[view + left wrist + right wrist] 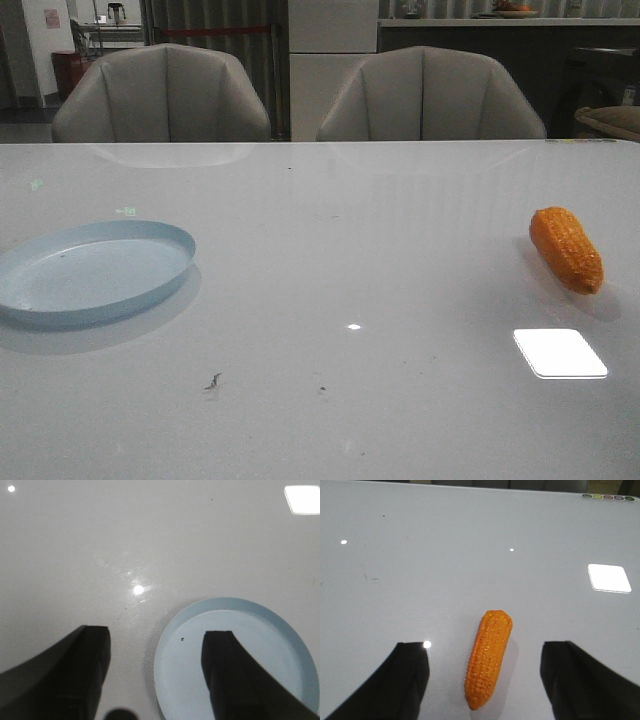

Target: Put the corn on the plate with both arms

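1. The corn [488,659] is lying flat on the surface [350,280], at the robot's right side, well apart from the plate [90,272] at the left.
2. Its long axis is running in line with the right end effector [485,680], beyond the two wide-open, empty fingers.
3. The right arm is clearly nearer.
4. The left end effector [157,675] is hanging open and empty high up, short of the plate.

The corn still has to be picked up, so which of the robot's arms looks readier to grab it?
The right. Its open end effector already points toward the corn, which lies on the table's right side. The left end effector hangs open short of the plate, far from the corn.
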Controlling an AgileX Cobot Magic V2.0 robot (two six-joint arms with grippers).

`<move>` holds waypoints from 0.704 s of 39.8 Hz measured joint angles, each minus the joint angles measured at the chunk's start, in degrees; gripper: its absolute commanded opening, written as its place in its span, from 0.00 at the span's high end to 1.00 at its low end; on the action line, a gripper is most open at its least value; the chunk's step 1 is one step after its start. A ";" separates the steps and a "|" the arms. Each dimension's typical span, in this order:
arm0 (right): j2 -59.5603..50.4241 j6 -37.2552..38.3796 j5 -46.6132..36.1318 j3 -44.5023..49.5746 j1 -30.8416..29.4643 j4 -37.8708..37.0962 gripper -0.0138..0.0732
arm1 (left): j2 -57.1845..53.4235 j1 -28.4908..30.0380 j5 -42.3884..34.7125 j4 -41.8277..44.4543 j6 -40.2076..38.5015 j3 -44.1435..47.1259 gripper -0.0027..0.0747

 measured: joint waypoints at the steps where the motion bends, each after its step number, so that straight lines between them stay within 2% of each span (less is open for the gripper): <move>1: 0.00 0.00 0.00 0.00 0.00 0.00 0.17 | 0.87 0.00 1.54 0.00 0.00 -1.07 0.37; 6: 0.00 0.00 0.00 0.00 0.00 0.00 0.17 | 8.75 0.00 9.67 -0.13 0.00 -9.54 0.38; 12: 0.00 0.00 0.00 -0.04 0.00 0.00 0.17 | 16.67 0.00 15.34 -0.13 0.00 -15.61 0.38; 28: 0.00 0.00 0.00 -0.04 0.00 0.00 0.17 | 28.94 0.00 16.72 -0.71 0.00 -18.15 0.38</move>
